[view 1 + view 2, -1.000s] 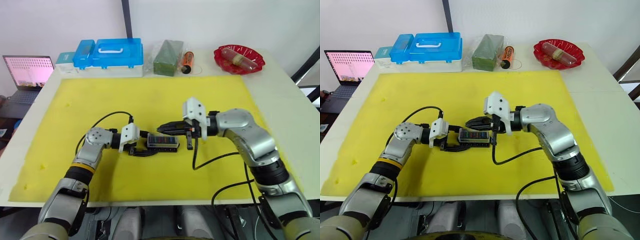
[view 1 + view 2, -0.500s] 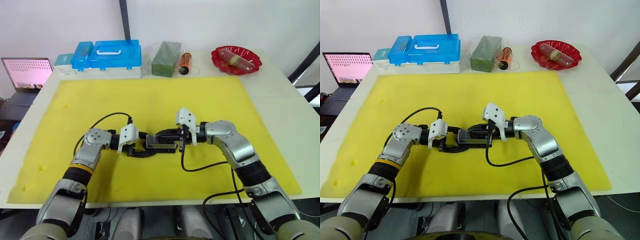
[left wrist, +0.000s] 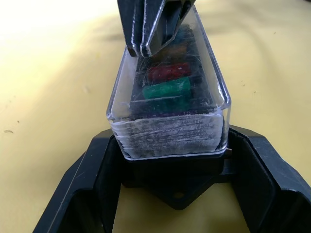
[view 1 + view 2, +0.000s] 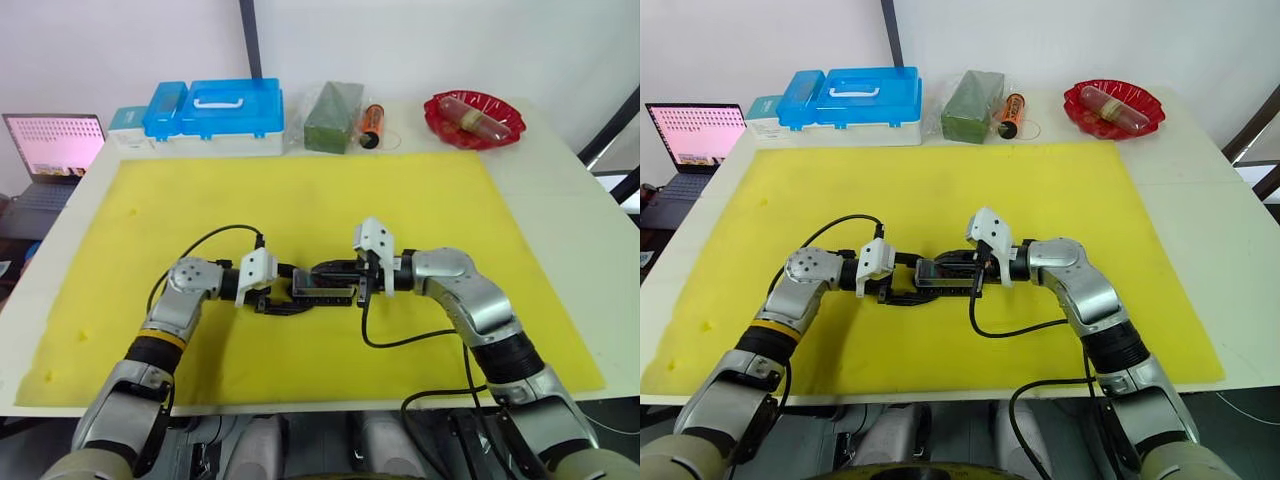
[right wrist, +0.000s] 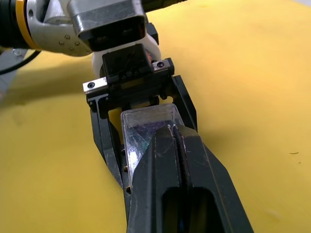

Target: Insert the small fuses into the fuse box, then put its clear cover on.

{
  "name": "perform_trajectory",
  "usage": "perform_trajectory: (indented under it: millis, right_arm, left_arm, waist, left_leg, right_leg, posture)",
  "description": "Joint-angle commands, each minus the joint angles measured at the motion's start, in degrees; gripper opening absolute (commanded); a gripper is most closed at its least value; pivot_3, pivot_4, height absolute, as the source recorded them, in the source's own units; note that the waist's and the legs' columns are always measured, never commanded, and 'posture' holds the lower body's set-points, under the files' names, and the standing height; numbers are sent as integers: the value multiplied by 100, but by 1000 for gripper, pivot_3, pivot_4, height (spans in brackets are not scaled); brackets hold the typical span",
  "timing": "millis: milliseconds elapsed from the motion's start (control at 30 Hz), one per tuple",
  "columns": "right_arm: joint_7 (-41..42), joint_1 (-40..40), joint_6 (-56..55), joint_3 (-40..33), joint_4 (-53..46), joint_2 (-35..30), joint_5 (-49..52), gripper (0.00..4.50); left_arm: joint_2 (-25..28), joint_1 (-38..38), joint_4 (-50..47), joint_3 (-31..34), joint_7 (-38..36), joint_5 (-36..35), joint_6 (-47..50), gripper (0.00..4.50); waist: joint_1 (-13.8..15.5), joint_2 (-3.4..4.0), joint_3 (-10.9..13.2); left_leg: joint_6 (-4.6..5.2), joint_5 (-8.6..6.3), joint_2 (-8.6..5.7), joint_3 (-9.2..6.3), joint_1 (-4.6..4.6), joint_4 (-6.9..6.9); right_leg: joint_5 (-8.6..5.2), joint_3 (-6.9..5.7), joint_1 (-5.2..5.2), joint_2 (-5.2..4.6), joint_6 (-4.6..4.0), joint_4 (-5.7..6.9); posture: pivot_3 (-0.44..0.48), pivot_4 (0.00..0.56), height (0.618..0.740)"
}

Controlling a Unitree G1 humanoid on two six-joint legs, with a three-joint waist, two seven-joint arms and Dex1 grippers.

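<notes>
The fuse box (image 4: pixel 325 293) lies at the middle of the yellow mat (image 4: pixel 300 190). The clear cover (image 3: pixel 204 73) sits over it. Small fuses show through the cover, among them a red one (image 3: pixel 168 71) and a green one (image 3: pixel 166 90). My left gripper (image 4: pixel 300 294) is shut on the box's black base from the left, one finger along each long side. My right gripper (image 4: pixel 318 271) comes in from the right. Its fingers (image 5: pixel 167 141) are shut together and rest on top of the cover (image 5: pixel 146 121).
Along the table's far edge stand a blue-lidded storage case (image 4: pixel 213 108), a green block (image 4: pixel 333 116), an orange cylinder (image 4: pixel 372 124) and a red dish (image 4: pixel 474 118). A laptop (image 4: pixel 52 150) sits off the table's left side. Black cables loop on the mat beside both wrists.
My right gripper has come almost straight down from just above the box onto the top of the cover. The left gripper has kept its hold in place.
</notes>
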Motion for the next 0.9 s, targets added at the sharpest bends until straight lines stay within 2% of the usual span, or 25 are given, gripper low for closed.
perform_trajectory:
  millis: [33, 67, 200, 233, 267, 367, 533, 567, 733, 833, 900]
  right_arm:
    - [-144, -87, 394, -684, -1069, -394, 464, 32]
    - [-146, -27, 462, -770, -1244, -524, 523, 32]
    - [248, 656, 281, -1270, -1781, -1460, 573, 941]
    - [323, 783, 218, -1345, -1815, -1617, 583, 1444]
    - [423, 957, 45, -1419, -1784, -1813, 504, 1625]
    - [564, 1325, -353, -1551, -1650, -2165, 334, 2730]
    - [421, 1518, -588, -1620, -1423, -2162, 288, 4401]
    - [409, 1528, -644, -1599, -1385, -2157, 262, 4461]
    - [326, 1630, -920, -1658, -1017, -2078, 208, 4500]
    - [294, 1665, -1004, -1767, -877, -2120, 204, 4500]
    - [262, 1712, -1074, -1842, -781, -2167, 155, 4500]
  left_arm:
    - [86, 66, -241, 180, 41, -145, 32, 2743]
    - [91, 75, -255, 184, 52, -152, 33, 2743]
    - [106, 73, -247, 189, 64, -162, 1, 2743]
    - [104, 58, -226, 187, 73, -147, -21, 2743]
    - [78, 18, -198, 181, 88, -139, -23, 2743]
    - [16, -90, -115, 158, 131, -89, -58, 2743]
    - [4, -194, -12, 130, 167, -14, 25, 2743]
    - [22, -197, -2, 117, 158, 5, 19, 2743]
    - [564, 137, -493, 282, -16, -131, 524, 4373]
    - [1091, 550, -959, 709, 6, -440, 871, 4443]
    - [1381, 819, -1265, 1157, 268, -661, 1127, 4443]
  waist:
    - [15, -1, 2]
    - [19, -2, 2]
    - [41, -6, 4]
    - [33, -7, 5]
    - [24, -7, 6]
    - [10, -8, 8]
    - [9, -10, 10]
    - [12, -11, 10]
    - [-5, -13, 11]
    - [-41, -11, 12]
    - [-14, -8, 14]
  left_leg:
    - [0, 0, 0, -1, -3, 0]
    - [0, 0, 0, -3, -12, 1]
    - [0, 0, -2, -18, -31, 4]
    - [0, 0, -3, -20, -41, 8]
    - [0, 0, -4, -19, -44, 10]
    - [0, 0, -4, -11, -53, 16]
    - [0, 0, -3, -10, -54, 16]
    - [0, 0, -3, -9, -54, 15]
    - [0, 0, -3, -11, -55, 15]
    - [0, 0, 0, -6, -54, 11]
    - [0, 0, 4, -5, -55, 7]
  right_leg:
    - [0, 0, -1, -1, 0, -1]
    - [0, -2, -7, -2, 0, -3]
    - [-8, -17, -11, -4, -10, -13]
    - [-10, -20, -15, -4, -13, -15]
    - [-10, -19, -18, -4, -13, -15]
    - [-9, -15, -30, -3, -15, -11]
    - [0, -15, -34, 3, 2, -8]
    - [0, -14, -34, 2, 2, -8]
    - [0, -14, -34, 3, 2, -8]
    - [0, -8, -42, 4, 1, -4]
    - [-1, -6, -49, 4, 0, 0]
  posture:
    - [0, 150, 740]
    - [0, 150, 740]
    - [0, 150, 740]
    - [0, 150, 740]
    - [0, 150, 740]
    - [0, 150, 740]
    - [0, 150, 740]
    - [0, 150, 740]
    - [0, 150, 740]
    - [0, 150, 740]
    - [0, 150, 740]
